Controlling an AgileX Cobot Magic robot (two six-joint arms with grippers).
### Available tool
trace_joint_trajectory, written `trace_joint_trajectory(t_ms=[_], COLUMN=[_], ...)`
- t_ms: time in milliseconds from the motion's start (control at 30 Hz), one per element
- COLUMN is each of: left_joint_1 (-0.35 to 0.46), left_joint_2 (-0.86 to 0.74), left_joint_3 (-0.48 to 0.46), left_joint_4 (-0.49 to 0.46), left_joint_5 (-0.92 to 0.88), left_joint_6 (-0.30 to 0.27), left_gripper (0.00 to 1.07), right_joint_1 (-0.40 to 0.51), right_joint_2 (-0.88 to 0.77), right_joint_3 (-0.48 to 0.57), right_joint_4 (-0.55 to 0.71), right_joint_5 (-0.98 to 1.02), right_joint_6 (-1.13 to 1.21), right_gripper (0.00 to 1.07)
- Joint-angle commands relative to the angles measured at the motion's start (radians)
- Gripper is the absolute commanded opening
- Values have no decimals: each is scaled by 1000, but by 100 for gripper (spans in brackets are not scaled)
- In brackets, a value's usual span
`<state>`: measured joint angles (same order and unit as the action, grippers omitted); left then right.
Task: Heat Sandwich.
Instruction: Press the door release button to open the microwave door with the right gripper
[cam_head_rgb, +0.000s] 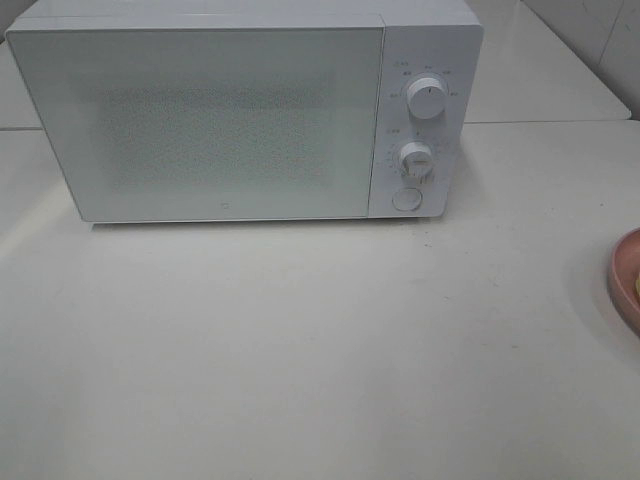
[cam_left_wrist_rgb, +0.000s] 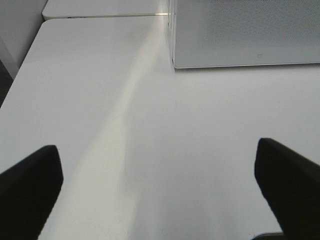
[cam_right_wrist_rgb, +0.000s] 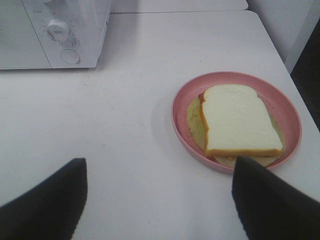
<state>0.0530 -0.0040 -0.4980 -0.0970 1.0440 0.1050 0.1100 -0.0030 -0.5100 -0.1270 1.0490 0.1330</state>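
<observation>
The sandwich (cam_right_wrist_rgb: 239, 121), white bread with tan crust and pale green-yellow filling, lies on a round pink plate (cam_right_wrist_rgb: 182, 105) in the right wrist view. Only the plate's rim (cam_head_rgb: 626, 278) shows at the right edge of the exterior view. The white microwave (cam_head_rgb: 230, 110) stands at the back with its door shut; it also shows in the left wrist view (cam_left_wrist_rgb: 245, 32) and the right wrist view (cam_right_wrist_rgb: 50, 30). My right gripper (cam_right_wrist_rgb: 157, 200) is open and empty, just short of the plate. My left gripper (cam_left_wrist_rgb: 157, 187) is open and empty over bare table. Neither gripper shows in the exterior view.
The microwave has two knobs (cam_head_rgb: 428, 100) (cam_head_rgb: 416, 158) and a round button (cam_head_rgb: 406, 198) on its right panel. The white table (cam_head_rgb: 300, 350) ends close beyond the plate on the right (cam_right_wrist_rgb: 300, 85) and at a left edge (cam_left_wrist_rgb: 20, 75).
</observation>
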Motion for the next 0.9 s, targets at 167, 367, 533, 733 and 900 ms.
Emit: trace_joint_trajectory(t_ms=[167,367,533,733,900], left_joint_1=[-1,-1,-1,-1,-1], left_joint_2=[-27,-27,-27,-27,-27], left_joint_3=[2,2,2,2,2], left_joint_4=[-1,-1,-1,-1,-1], left_joint_5=[-15,-15,-15,-15,-15], left_joint_6=[-3,-3,-3,-3,-3], left_gripper=[101,101,101,101,101], right_joint_1=[-6,-6,-6,-6,-6], right_joint_2=[-28,-28,-28,-1,70], right_joint_3=[3,3,-3,-37,-38], right_joint_4=[0,0,0,-1,0], right_joint_5=[-8,-8,-16,-49,-69], right_joint_6=[-3,-3,-4,-4,-4], right_gripper=[76,76,76,76,76])
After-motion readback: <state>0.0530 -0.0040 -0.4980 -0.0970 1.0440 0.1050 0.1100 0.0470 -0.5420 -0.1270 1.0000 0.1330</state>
